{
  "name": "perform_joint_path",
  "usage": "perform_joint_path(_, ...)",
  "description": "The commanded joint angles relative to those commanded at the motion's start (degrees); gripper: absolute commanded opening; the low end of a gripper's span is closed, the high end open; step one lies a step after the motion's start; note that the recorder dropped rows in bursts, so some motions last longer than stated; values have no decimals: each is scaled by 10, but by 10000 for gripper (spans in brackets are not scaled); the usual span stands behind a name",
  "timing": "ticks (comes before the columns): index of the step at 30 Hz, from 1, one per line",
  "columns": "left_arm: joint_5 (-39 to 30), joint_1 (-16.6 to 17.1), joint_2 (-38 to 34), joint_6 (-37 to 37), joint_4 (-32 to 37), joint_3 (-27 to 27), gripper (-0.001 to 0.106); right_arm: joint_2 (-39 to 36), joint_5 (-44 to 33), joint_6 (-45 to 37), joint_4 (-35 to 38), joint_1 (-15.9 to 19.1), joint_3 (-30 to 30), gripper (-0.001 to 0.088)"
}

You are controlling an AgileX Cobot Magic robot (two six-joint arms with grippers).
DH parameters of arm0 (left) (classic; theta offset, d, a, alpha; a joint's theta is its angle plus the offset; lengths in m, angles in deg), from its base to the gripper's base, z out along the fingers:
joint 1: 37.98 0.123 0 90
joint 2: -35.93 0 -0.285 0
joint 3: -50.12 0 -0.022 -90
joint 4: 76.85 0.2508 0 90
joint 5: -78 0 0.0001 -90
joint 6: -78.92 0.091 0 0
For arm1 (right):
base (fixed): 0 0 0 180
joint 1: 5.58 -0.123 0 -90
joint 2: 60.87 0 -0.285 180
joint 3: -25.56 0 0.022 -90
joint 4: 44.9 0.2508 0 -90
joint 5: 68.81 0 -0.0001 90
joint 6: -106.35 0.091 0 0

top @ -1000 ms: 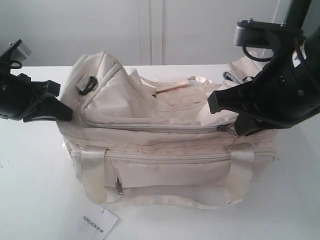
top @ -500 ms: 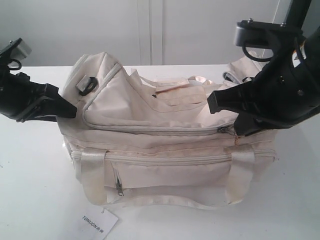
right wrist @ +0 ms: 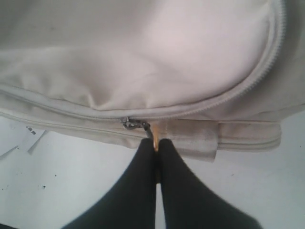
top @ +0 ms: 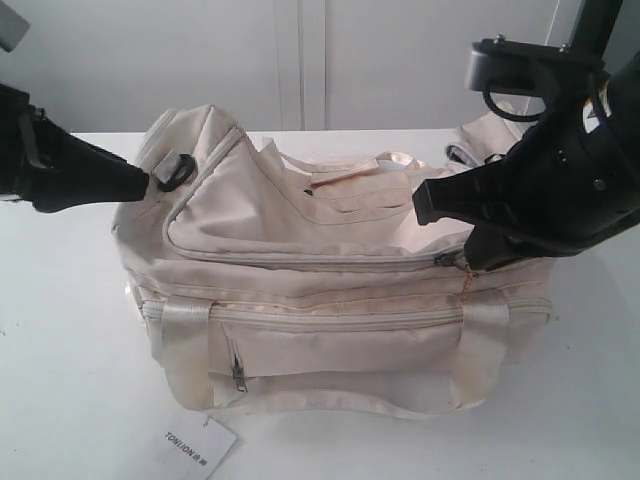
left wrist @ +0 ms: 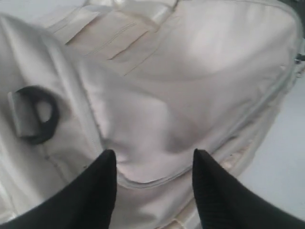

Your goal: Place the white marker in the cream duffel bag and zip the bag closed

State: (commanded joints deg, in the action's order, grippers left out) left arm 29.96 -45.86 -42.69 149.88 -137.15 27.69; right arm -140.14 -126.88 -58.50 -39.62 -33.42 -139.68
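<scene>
Centre frame, cream duffel bag (top: 320, 270) is set on the desk (top: 70, 380), main zip closed up to its right end; contents are hidden. The zip pull (right wrist: 153, 134) is pinched by the clenched right gripper (right wrist: 156, 147). The left gripper (left wrist: 153, 160) is held released at the bag's left end, near the black ring (left wrist: 35, 114).

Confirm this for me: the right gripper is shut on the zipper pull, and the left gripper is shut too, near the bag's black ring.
Wrong on the left gripper: its fingers stand apart, open, over the cream duffel bag beside the black ring, as the left wrist view shows. The right gripper is indeed shut on the zipper pull.
</scene>
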Motion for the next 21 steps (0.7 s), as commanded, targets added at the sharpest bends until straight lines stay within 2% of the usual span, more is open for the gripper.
perform_joint_path(3, -19, -35, 11, 23, 24, -2, 370, 0, 0, -17, 6, 0, 0, 0)
perform_joint_path(7, -16, -70, 38, 23, 33, -33, 232, 0, 0, -48, 24, 0, 0, 0)
perform_joint_path(12, -19, -79, 82, 19, 38, -73, 0, 0, 2, -51, 25, 0, 0, 0)
perform_joint_path(21, 12, -88, 179, 18, 47, -73, 0, 0, 3, -75, 28, 0, 0, 0)
